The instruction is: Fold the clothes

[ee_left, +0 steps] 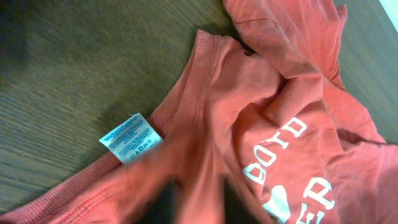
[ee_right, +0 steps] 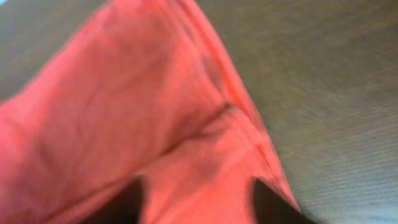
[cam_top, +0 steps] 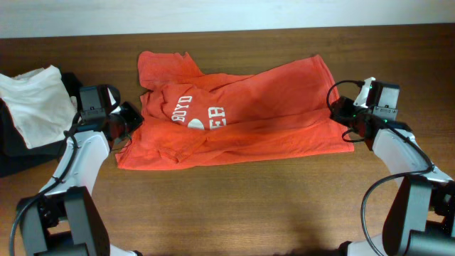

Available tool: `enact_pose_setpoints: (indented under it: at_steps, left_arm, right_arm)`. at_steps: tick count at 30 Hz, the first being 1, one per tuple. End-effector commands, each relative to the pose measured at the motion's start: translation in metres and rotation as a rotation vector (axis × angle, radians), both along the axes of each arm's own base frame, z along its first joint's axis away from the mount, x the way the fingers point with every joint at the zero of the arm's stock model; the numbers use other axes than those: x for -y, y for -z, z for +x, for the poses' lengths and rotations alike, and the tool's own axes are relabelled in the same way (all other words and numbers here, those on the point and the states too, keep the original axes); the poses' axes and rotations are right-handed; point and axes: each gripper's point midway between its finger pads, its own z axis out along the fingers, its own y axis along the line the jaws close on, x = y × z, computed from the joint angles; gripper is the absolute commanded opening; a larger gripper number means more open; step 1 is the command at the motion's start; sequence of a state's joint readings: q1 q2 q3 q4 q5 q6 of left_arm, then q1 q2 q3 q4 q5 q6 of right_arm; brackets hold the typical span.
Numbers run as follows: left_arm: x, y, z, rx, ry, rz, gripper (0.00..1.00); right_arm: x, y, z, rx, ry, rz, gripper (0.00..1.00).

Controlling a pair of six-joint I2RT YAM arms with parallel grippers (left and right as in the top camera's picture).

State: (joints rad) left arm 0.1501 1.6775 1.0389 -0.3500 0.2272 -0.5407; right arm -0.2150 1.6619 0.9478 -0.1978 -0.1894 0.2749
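The red-orange T-shirt (cam_top: 242,107) lies crumpled across the middle of the wooden table, white lettering facing up near its left part. My left gripper (cam_top: 130,121) is shut on the shirt's left edge by the collar; the left wrist view shows cloth bunched between the fingers (ee_left: 202,205), the white neck tag (ee_left: 130,138) and the lettering (ee_left: 280,146). My right gripper (cam_top: 346,114) is open at the shirt's right edge; in the right wrist view the red cloth (ee_right: 155,124) shows between the dark fingers (ee_right: 198,202) with the hem beside them.
A plain white garment (cam_top: 35,99) lies on a black garment (cam_top: 14,146) at the table's left edge, just behind my left arm. Bare wood table (cam_top: 249,206) extends in front of the shirt and to the right of it.
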Motion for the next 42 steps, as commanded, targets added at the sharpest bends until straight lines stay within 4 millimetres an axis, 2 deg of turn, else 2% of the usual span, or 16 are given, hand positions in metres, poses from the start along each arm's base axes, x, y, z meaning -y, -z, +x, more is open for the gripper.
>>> enact_pose_setpoints:
  at_steps: [1,4,7,10,11,14,16,18,21,24,27,35,37,38,40,42]
  left_arm:
    - [-0.005,0.004,-0.004,-0.03,-0.018,0.005,0.63]
    - [0.009,0.001,-0.015,-0.047,0.095,-0.015,0.64]
    - [0.025,0.0,-0.029,-0.078,0.172,-0.05,0.64]
    - [0.037,0.013,-0.047,-0.174,0.214,0.022,0.64]
    - [0.04,0.017,-0.054,-0.207,0.221,0.047,0.64]
    - [0.045,0.025,-0.067,-0.272,0.24,0.11,0.64]
    - [0.045,0.026,-0.067,-0.274,0.241,0.11,0.64]
    - [0.054,0.024,-0.067,-0.263,0.269,0.066,0.63]
    - [0.103,0.006,-0.063,-0.141,0.531,-0.003,0.61]
    - [0.162,0.012,-0.082,-0.103,0.879,0.29,0.62]
    - [0.19,0.017,-0.094,-0.096,0.974,0.494,0.68]
    - [0.202,0.063,-0.097,-0.172,1.058,0.604,0.66]
    - [0.205,0.07,-0.097,-0.176,1.066,0.61,0.11]
    - [0.204,0.067,-0.091,-0.155,1.048,0.627,0.01]
    - [0.2,0.047,-0.062,-0.095,0.958,0.68,0.01]
    - [0.196,-0.007,-0.002,0.054,0.799,0.689,0.01]
  right_arm:
    - [0.022,0.017,-0.019,-0.11,0.077,-0.075,0.72]
    - [0.018,0.041,-0.053,-0.278,0.078,-0.046,0.52]
    - [0.012,0.065,-0.074,-0.399,0.065,-0.021,0.45]
    - [0.013,0.084,-0.103,-0.546,0.081,-0.03,0.04]
    - [0.022,0.085,-0.119,-0.609,0.148,-0.066,0.04]
    - [0.065,0.072,-0.207,-0.906,0.581,-0.195,0.04]
    - [0.072,0.067,-0.23,-0.982,0.657,-0.169,0.04]
    - [0.078,0.064,-0.235,-0.979,0.696,-0.142,0.04]
    - [0.077,0.062,-0.23,-0.955,0.685,-0.138,0.04]
    - [0.077,0.064,-0.226,-0.946,0.643,-0.134,0.04]
    - [0.076,0.064,-0.226,-0.946,0.642,-0.131,0.04]
    - [0.076,0.064,-0.226,-0.947,0.635,-0.132,0.04]
    - [0.076,0.064,-0.226,-0.947,0.635,-0.132,0.04]
    - [0.076,0.064,-0.226,-0.947,0.635,-0.132,0.04]
    - [0.076,0.064,-0.226,-0.947,0.636,-0.132,0.04]
    - [0.076,0.064,-0.226,-0.947,0.636,-0.132,0.04]
